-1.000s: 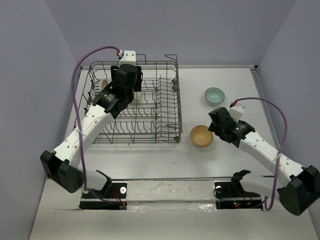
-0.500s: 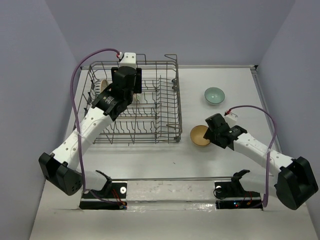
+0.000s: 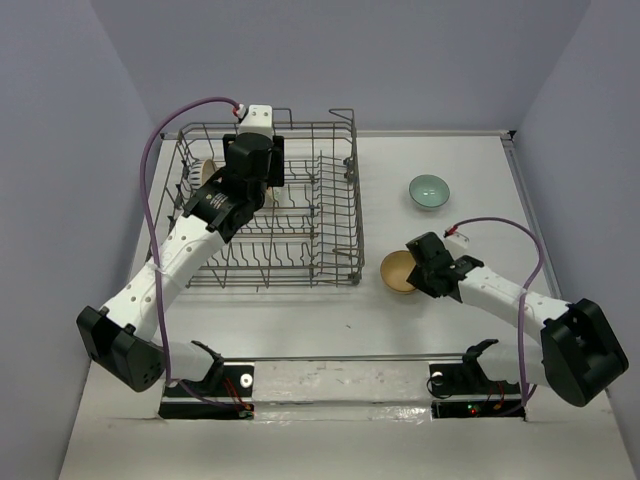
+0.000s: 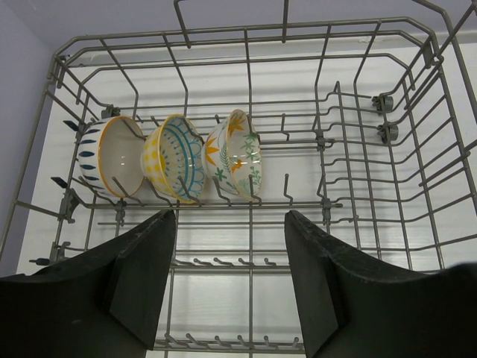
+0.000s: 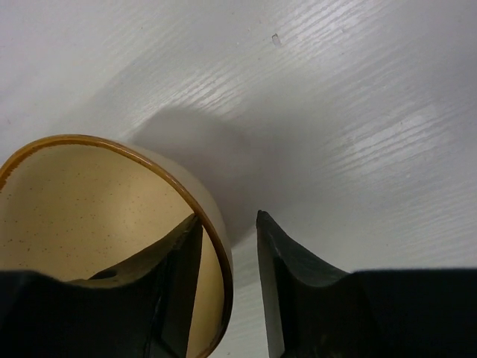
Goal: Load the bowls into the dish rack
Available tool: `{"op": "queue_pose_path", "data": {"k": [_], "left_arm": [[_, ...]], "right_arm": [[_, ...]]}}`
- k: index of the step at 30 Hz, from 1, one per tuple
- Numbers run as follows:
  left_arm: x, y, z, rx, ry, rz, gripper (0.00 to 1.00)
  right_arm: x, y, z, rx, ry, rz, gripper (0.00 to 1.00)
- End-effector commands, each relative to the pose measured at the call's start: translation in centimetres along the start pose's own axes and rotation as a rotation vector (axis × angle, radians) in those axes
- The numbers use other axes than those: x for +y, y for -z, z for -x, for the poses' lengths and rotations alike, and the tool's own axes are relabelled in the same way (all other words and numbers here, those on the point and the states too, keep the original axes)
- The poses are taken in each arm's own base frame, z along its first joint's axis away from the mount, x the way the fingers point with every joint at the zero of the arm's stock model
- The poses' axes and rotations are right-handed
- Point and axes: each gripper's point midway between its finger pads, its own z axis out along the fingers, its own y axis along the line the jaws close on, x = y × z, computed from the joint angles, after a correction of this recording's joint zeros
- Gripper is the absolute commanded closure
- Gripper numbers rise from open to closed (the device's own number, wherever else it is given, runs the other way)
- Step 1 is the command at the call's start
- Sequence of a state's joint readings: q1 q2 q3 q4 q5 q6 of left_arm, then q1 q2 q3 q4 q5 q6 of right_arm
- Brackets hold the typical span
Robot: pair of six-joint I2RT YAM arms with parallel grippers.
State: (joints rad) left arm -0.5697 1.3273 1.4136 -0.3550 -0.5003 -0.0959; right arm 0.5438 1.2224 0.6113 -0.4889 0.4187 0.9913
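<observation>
The tan bowl [image 3: 396,273] [image 5: 89,209] sits on the table just right of the dish rack [image 3: 340,262] [image 4: 246,33]. My right gripper [image 3: 420,266] [image 5: 227,217] straddles its right rim, one finger inside and one outside. A narrow gap shows at the outer finger, so it is open. A pale teal bowl [image 3: 429,190] rests farther back. Three patterned bowls stand on edge in the rack's far left row: white-and-tan [image 4: 112,156], yellow-blue [image 4: 175,158], floral [image 4: 235,155]. My left gripper [image 3: 255,172] [image 4: 229,215] hovers open over the rack, holding nothing.
The rack's tall wire side wall [image 3: 355,190] stands close to the left of the tan bowl. Upright tines [image 4: 328,142] fill the rack floor. Purple walls close in the white table [image 3: 470,160] on both sides.
My right arm has dropped and slid left onto the tan bowl, and its jaws have narrowed around the rim. The left arm has barely shifted.
</observation>
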Motion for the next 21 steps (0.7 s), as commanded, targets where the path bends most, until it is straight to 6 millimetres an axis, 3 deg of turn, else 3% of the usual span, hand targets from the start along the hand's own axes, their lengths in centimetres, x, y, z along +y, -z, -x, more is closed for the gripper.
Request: {"op": "queue_pose_path", "data": {"k": [1,2,3,5,11,15,19,21], "left_arm": [[-0.1,0.4,0.9,-0.042,0.044,-0.013,0.3],[-0.2,0.4,0.8,-0.041,0.043,-0.014,0.3],[-0.2,0.3,0.8,-0.039,0.045,-0.017,0.3],[-0.4,0.2,0.7,-0.035,0.045,-0.024,0.3],[-1.0,0.3,0.7,-0.029,0.049,-0.051,0.3],[-1.8,0.5,1.3,-0.034,0.066,-0.096,0.3],[-3.2,1.4,2.8,-0.054,0.096,-0.184,0.3],[-3.8,1.7,3.4,-0.059,0.113,-0.222,0.3]], "right_arm": [[0.9,-0.1,1.5,-0.069,-0.061,0.024,0.68],[0.8,-0.1,1.6,-0.073,-0.062,0.022,0.75],[0.7,-0.1,1.8,-0.084,-0.065,0.017,0.89],[0.6,-0.1,2.0,-0.094,-0.069,0.012,0.99],[0.6,1.5,4.4,-0.176,-0.081,0.0,0.99],[0.5,4.5,7.9,-0.278,-0.104,-0.004,0.99],[0.3,9.1,12.1,-0.392,-0.126,0.008,0.99],[1.5,11.9,14.5,-0.44,-0.155,0.067,0.99]]}}
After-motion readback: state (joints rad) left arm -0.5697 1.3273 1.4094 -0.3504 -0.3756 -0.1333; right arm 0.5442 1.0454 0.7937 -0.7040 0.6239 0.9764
